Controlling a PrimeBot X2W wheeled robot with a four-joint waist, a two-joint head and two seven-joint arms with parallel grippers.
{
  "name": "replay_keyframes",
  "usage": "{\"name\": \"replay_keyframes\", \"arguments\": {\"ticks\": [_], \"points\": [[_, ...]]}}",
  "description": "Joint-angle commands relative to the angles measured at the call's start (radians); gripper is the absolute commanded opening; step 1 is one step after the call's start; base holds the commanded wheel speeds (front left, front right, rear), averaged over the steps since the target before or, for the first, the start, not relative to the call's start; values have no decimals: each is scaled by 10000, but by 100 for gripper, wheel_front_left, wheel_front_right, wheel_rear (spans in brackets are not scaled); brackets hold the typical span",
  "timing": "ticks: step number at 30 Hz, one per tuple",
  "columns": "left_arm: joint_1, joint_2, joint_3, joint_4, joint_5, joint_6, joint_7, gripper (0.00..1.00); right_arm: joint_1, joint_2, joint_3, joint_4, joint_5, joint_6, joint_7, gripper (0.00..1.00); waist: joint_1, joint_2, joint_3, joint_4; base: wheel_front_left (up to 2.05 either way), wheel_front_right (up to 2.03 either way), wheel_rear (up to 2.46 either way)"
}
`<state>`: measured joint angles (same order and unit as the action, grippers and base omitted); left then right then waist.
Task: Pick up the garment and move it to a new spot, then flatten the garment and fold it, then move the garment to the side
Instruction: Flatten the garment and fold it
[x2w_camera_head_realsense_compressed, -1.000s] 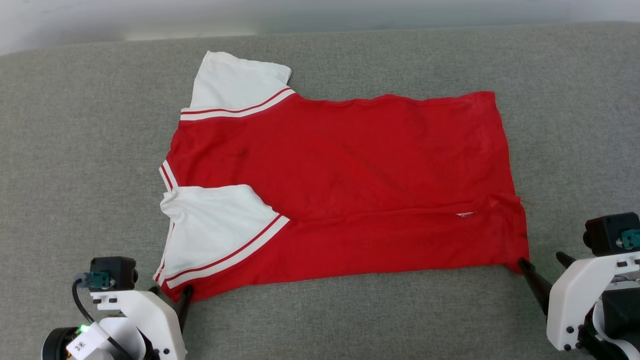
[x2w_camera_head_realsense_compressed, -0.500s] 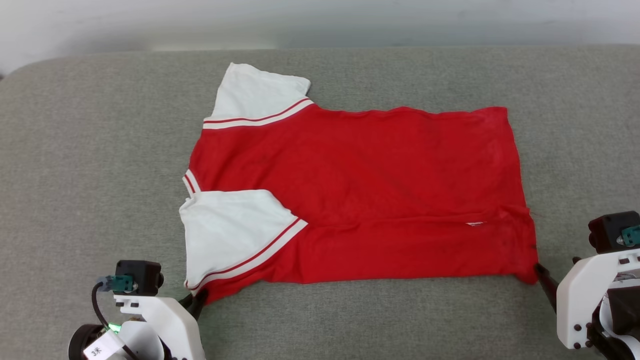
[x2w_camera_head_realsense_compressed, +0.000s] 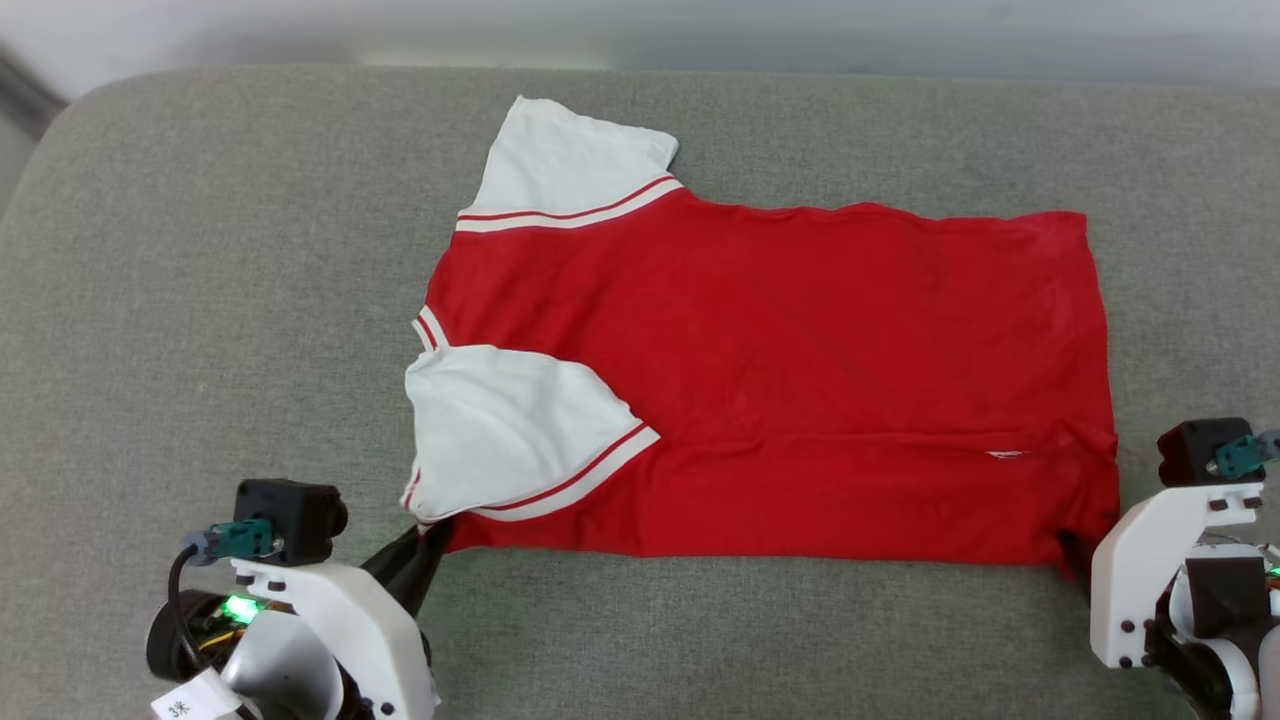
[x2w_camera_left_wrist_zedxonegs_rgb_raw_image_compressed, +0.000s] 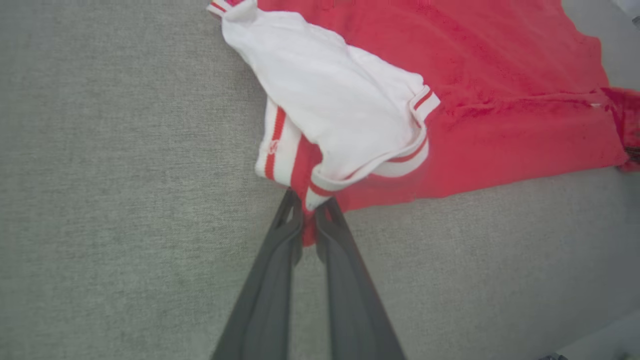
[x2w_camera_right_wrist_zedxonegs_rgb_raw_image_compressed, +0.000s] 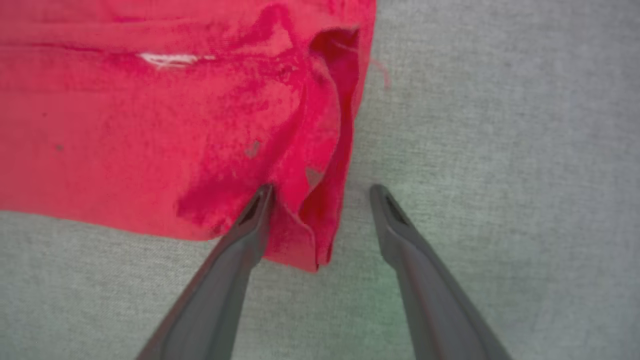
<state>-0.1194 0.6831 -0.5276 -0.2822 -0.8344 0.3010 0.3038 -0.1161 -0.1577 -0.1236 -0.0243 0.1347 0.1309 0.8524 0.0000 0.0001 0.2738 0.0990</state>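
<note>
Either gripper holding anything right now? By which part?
Left gripper is shut on the garment, pinching its striped edge at the corner beside the white sleeve. Right gripper is open around the hem corner, holding nothing.

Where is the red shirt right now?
Head view: the garment lies spread on the grey cushion, sleeves toward the robot's left, near corners at the fingers of the left gripper and right gripper.

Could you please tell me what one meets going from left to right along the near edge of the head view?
The left gripper → the white sleeve → the red body of the shirt → the right gripper.
</note>
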Motion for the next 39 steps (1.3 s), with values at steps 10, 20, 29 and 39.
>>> {"name": "replay_keyframes", "arguments": {"ticks": [10,20,29,39], "points": [[-61,248,-136,95,141,103,270,0,174,-6,-48,978,-53,-7,19,0,0,-1,-19,63,0,0,0],[721,568,-239,447,20,283,433,0,327,-433,113,710,393,-8,114,0,0,-1,-841,-318,0,0,0],[1856,696,-366,474,-448,380,431,0,1477,-996,-87,-137,932,-8,456,0,0,-1,-1700,-514,0,0,0],[2409,430,-1178,876,-319,186,632,0,2966,-1052,-443,-877,1214,-9,735,0,0,-1,-1997,-555,0,0,0]]}}
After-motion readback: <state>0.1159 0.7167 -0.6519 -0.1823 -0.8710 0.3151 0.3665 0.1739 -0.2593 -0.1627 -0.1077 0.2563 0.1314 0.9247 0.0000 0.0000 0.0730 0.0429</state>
